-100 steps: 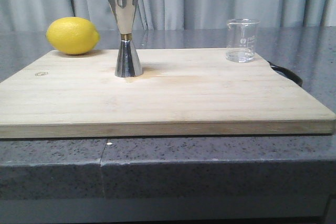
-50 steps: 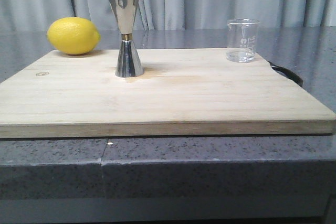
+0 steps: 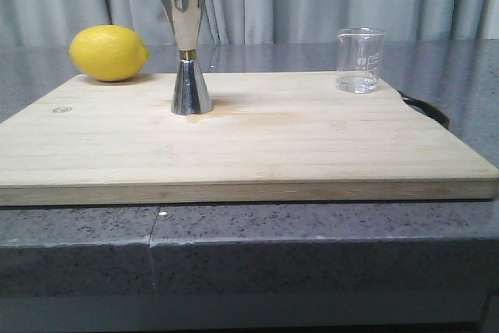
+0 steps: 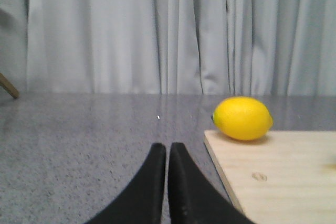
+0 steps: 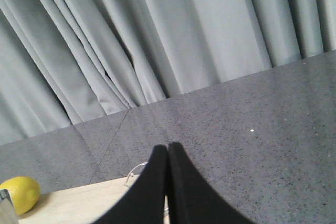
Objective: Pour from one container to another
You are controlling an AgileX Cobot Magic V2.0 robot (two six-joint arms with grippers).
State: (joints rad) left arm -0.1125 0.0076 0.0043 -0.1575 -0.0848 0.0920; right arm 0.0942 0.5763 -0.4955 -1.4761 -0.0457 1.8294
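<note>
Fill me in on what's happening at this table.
Nothing is being handled yet. The glass beaker and the steel jigger both stand upright and apart on the wooden cutting board, with a lemon at its far left corner. The left gripper and right gripper are shut and empty.

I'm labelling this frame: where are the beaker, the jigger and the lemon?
beaker (image 3: 360,61), front view, middle of glass wall.
jigger (image 3: 185,21), front view, upper cone.
lemon (image 3: 107,53), front view, middle of peel.

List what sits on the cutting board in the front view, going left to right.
lemon → steel jigger → glass beaker, all standing toward the far edge of the wooden cutting board.
</note>
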